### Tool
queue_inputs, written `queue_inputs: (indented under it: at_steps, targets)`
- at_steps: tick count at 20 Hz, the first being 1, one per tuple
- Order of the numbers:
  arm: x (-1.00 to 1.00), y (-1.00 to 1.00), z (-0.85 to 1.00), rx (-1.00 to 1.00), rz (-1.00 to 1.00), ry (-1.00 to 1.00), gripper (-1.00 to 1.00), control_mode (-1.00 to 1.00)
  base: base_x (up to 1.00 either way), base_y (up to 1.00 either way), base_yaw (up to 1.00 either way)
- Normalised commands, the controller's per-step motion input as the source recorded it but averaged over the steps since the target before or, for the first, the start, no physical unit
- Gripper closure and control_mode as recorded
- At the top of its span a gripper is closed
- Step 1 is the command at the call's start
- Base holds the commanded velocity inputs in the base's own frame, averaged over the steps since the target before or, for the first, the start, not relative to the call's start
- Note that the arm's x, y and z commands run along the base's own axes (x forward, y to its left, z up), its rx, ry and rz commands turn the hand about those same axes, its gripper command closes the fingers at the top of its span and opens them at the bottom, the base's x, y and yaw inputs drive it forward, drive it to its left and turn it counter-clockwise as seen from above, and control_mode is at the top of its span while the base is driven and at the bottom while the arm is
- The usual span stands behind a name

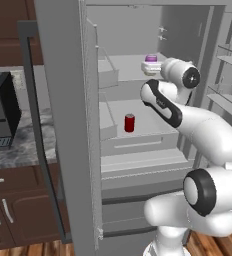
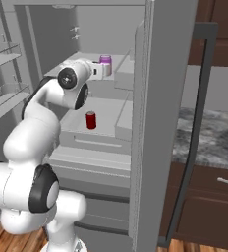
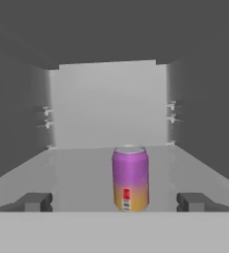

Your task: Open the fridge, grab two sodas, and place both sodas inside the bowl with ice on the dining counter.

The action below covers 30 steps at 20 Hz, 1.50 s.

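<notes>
Two sodas in the fridge, both upright, long axis vertical; the purple can [image 3: 130, 179], a smooth cylinder with a pale top and an orange band low on its side, stands on the upper shelf [image 3: 82, 170], and the red can [image 1: 129, 122], a small cylinder with a grey top, stands alone on the shelf below [image 1: 148, 117]; the hand [image 3: 114, 201] is level with the purple can, its two dark blocky fingertips [image 3: 35, 201] spread wide to either side of it and apart from it, nothing pinched; in the hand view the can sits between the tips and a little beyond them, slightly right of centre; the fridge [image 1: 68, 125] is flat matte grey, both doors swung wide, one dark vertical bar handle [image 1: 35, 125] on the left door, another [image 2: 192, 133] on the right; plain grey back wall inside with small pegs at each side, door bins along the inner door faces; the white arm with dark joints reaches in from below; beside the fridge, a grey marbled table [image 2: 209, 138] over dark brown cabinets [image 2: 204, 202] with pale handles; on the left side a black boxy appliance [image 1: 0, 110] rests on the marbled top; wood plank floor [image 1: 33, 249] underneath.
</notes>
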Motion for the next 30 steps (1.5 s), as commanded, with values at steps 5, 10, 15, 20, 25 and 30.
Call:
queue_inputs:
  at_steps: [5, 10, 15, 20, 25, 30]
  targets:
    - [0.29, -0.16, 0.0, 0.0, 0.0, 0.0, -1.0, -1.0, 0.0, 0.0, 0.0]
    - [0.23, -0.11, 0.0, 0.0, 0.0, 0.0, -1.0, -1.0, 0.0, 0.0, 0.0]
    - [0.25, -0.1, -0.04, 0.0, 0.0, 0.0, -1.0, -1.0, 0.0, 0.0, 0.0]
    - [0.23, -0.08, -0.17, -0.03, 0.0, 0.01, -1.0, -1.0, 0.0, 0.0, 0.0]
    - [0.24, 0.0, -0.1, -0.02, 0.0, 0.0, -1.0, -1.0, 0.0, 0.0, 0.0]
    - [0.31, 0.0, 0.0, 0.0, 0.0, 0.0, -1.0, -1.0, 0.0, 0.0, 0.0]
